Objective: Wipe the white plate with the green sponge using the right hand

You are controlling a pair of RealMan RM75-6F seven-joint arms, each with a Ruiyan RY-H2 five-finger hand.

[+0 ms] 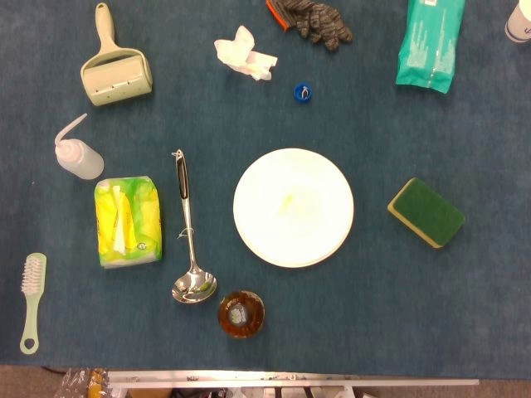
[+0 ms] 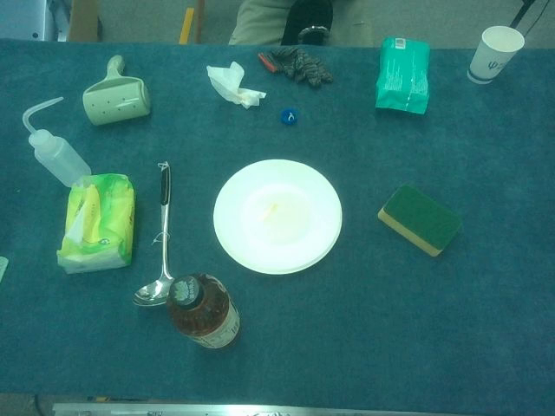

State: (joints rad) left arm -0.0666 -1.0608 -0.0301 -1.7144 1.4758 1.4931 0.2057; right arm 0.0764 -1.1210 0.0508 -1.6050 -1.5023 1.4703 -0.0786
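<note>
A green rectangular sponge [image 1: 426,212] is lying right of the round white plate [image 1: 293,207] on the blue worktop [image 1: 373,315]; neither hand is showing, so their state cannot be told.

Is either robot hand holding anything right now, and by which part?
That cannot be told, as neither hand is in view. The green sponge lies untouched on the table, right of the white plate.

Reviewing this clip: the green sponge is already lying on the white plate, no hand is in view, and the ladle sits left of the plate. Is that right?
Not quite. The green sponge is not on the white plate; it lies on the table to the plate's right, clear of its rim, as the head view shows and the chest view confirms. The rest holds: no hand is in view, and the ladle sits left of the plate.
</note>
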